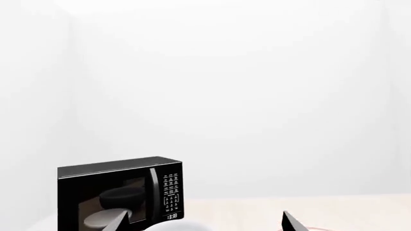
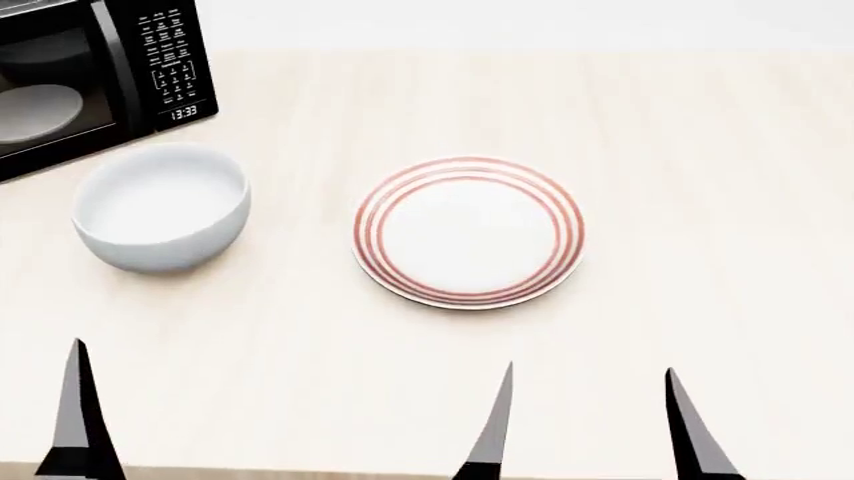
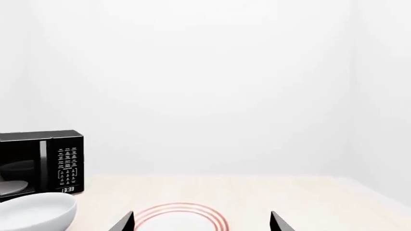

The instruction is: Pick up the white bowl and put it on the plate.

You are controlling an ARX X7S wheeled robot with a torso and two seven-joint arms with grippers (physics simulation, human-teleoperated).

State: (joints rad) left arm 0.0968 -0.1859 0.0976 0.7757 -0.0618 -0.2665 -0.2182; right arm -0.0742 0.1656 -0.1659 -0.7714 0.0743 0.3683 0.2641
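Sitting apart: white bowl (image 2: 162,207), plate (image 2: 469,231)

1. Walls (image 3: 212,86) are plain white all around, evenly lit, with barely any shadow.
2. The table (image 2: 667,150) is pale light wood with faint grain and fills most of the head view.
3. A black microwave (image 2: 80,80) sits upper left, clock reading 13:33.
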